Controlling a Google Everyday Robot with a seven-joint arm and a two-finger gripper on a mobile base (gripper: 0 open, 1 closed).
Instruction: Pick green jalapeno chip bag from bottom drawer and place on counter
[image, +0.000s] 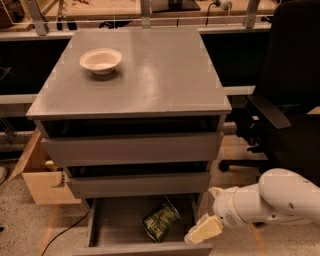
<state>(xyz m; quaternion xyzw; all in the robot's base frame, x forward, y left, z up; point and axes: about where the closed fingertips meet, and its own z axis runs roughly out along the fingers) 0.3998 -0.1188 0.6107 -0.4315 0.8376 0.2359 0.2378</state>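
Observation:
The green jalapeno chip bag (159, 222) lies tilted inside the open bottom drawer (112, 220), toward its right side. My gripper (202, 231) hangs at the drawer's right front corner, just right of the bag and apart from it. The white arm reaches in from the lower right. The counter (150, 75) is the flat grey top of the cabinet, high above the drawer.
A white bowl (100, 60) sits at the counter's back left. The two upper drawers (130, 148) are slightly ajar. A black office chair (282, 100) stands to the right. A cardboard box (37, 172) sits on the floor to the left.

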